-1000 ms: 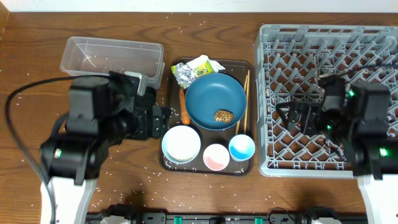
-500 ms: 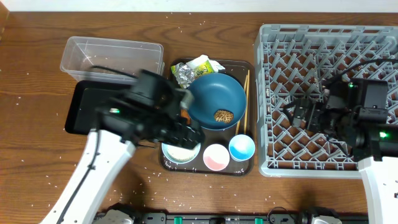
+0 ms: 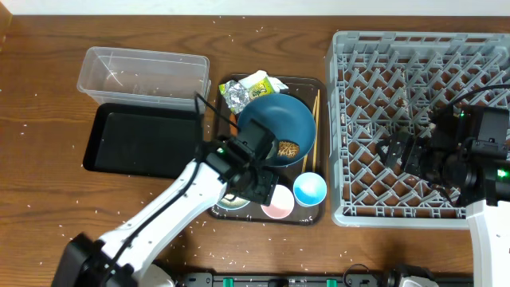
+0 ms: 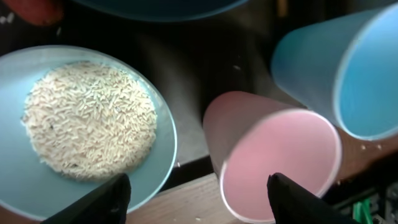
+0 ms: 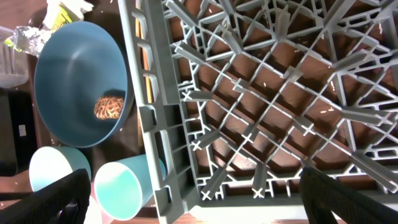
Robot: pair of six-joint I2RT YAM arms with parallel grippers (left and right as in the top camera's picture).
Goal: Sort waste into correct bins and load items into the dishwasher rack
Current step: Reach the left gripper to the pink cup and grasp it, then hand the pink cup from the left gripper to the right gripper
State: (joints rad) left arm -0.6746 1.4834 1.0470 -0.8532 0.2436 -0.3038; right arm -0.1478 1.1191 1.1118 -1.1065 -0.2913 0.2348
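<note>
Left fingers (image 4: 109,198) hang wide over the pink cup (image 4: 280,162) at the tray's (image 3: 299,79) 6 o'clock, probably lining up a grab; right fingers (image 5: 62,193) wait wide above the rack (image 5: 261,93).

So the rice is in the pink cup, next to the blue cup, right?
No. The rice is in the white bowl; the pink cup next to the blue cup is empty. The left wrist view shows it.

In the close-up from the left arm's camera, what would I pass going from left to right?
Pale round bowl holding white rice grains → small pink cup → small light blue cup.
</note>
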